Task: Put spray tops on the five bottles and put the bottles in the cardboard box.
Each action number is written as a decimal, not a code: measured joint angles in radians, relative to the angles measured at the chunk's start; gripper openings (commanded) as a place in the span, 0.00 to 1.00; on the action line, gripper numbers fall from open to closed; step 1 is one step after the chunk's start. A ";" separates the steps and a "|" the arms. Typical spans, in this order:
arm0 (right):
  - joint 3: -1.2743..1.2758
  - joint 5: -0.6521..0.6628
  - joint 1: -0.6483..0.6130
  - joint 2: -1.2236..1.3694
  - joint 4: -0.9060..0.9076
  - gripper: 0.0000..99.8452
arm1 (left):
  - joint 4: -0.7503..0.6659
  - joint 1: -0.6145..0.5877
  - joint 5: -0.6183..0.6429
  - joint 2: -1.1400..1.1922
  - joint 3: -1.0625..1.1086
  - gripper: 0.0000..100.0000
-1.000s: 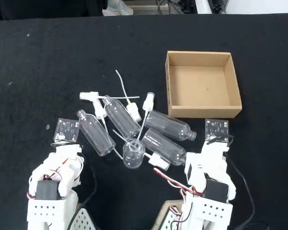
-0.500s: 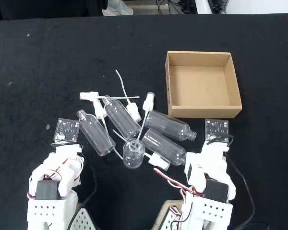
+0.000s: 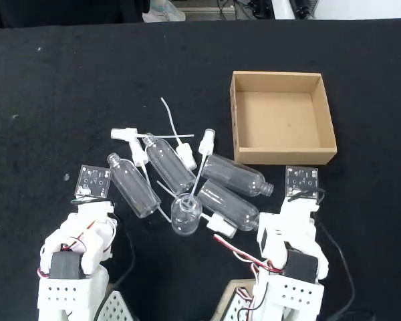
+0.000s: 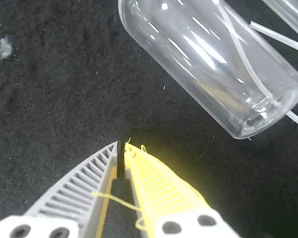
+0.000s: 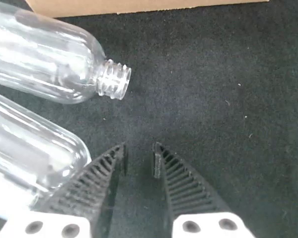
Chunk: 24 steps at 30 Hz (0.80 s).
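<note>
While clear bottles [image 3: 167, 162] lie clustered (one upright), cardboard box [image 3: 284, 155] nearby.

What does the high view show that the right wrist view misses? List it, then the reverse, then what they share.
High view extra: the empty inside of the cardboard box, an upright bottle, loose spray tops and two more lying bottles. Right wrist view extra: the right tool, jaws slightly apart, holding nothing. Shared: the uncapped bottle nearest the box, its lying neighbour, and the box's near wall.
</note>
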 measured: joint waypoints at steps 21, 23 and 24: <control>-0.152 0.077 0.187 0.000 -0.170 0.08 | 0.000 0.000 0.000 0.000 0.000 0.03; -0.196 0.091 0.189 0.000 -0.170 0.08 | 0.000 0.000 0.000 0.000 0.000 0.03; -0.221 0.095 0.189 0.000 -0.170 0.08 | 0.000 0.000 0.000 0.000 0.000 0.03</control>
